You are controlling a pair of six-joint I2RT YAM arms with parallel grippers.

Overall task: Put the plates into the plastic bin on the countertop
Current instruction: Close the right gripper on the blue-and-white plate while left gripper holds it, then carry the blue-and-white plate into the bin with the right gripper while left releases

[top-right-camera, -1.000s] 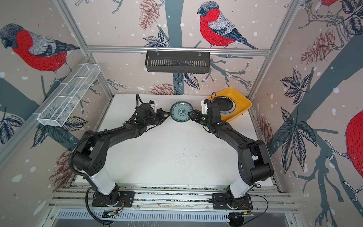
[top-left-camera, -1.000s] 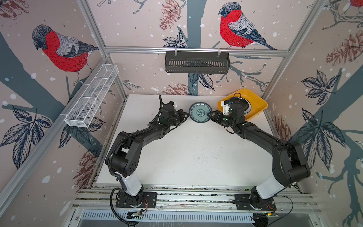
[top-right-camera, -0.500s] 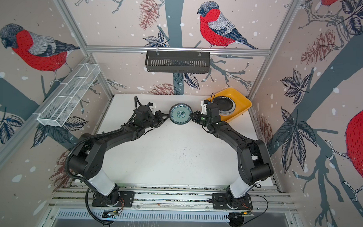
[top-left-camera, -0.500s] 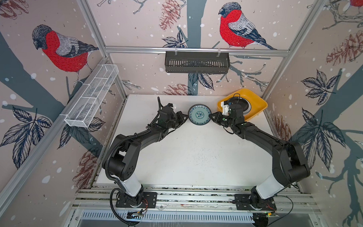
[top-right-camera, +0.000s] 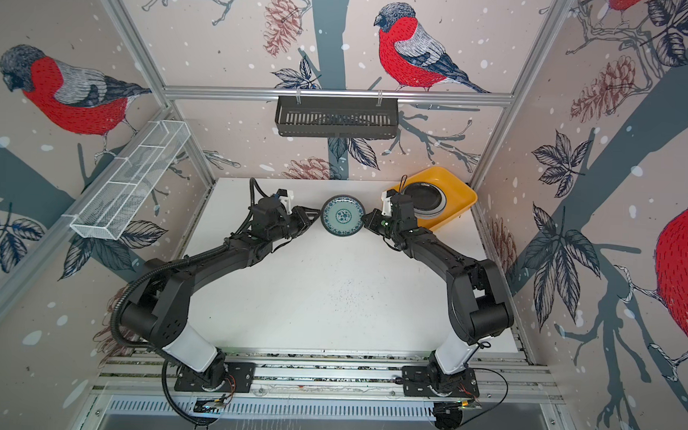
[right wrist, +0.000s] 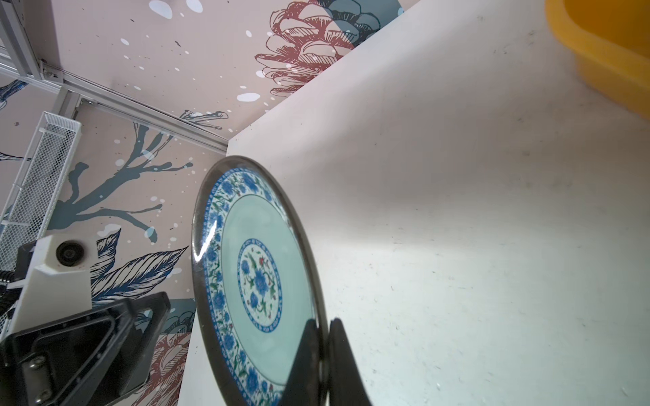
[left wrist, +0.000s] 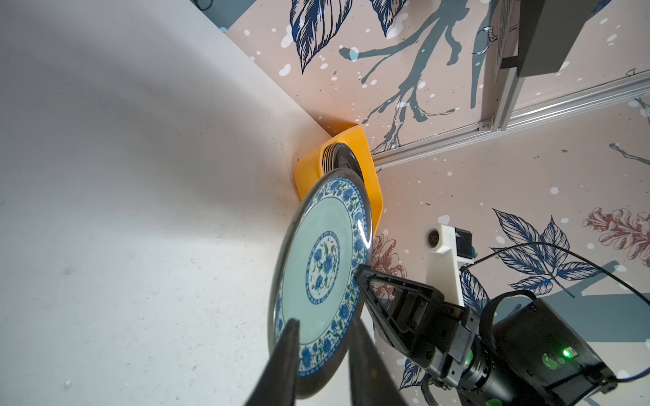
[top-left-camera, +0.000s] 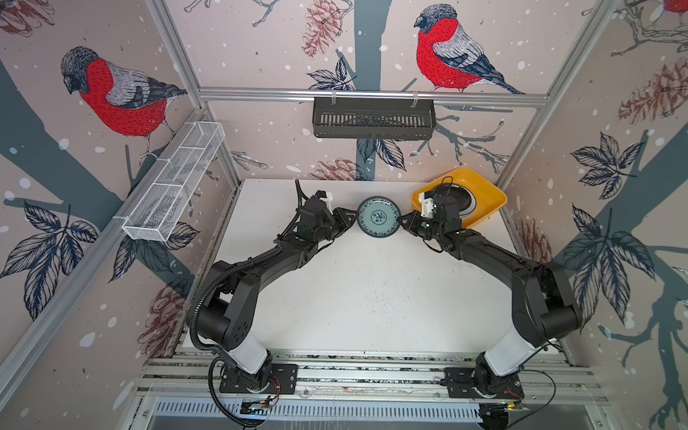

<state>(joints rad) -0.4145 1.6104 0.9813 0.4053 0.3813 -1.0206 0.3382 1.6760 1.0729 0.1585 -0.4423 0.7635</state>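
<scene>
A teal patterned plate (top-left-camera: 378,217) (top-right-camera: 342,216) hangs face-up above the countertop (top-left-camera: 371,288) between both arms. My right gripper (top-left-camera: 404,220) (right wrist: 323,337) is shut on its right rim, and the plate (right wrist: 260,281) is left of centre in the right wrist view. My left gripper (top-left-camera: 352,218) (left wrist: 323,351) is open, its fingers straddling the plate's (left wrist: 316,277) left rim with a gap behind it. The yellow plastic bin (top-left-camera: 489,193) (top-right-camera: 459,188) sits at the back right corner. It holds a stack of plates (top-left-camera: 455,196) (left wrist: 337,158) with a black one on top.
A black slatted basket (top-left-camera: 373,118) hangs on the back wall above the countertop. A white wire-mesh rack (top-left-camera: 174,182) is fixed along the left wall. Aluminium framing edges the table, with walls close behind the bin.
My right gripper has closed on the plate's right rim. My left gripper's jaws have come apart off the left rim. The plate has barely shifted.
</scene>
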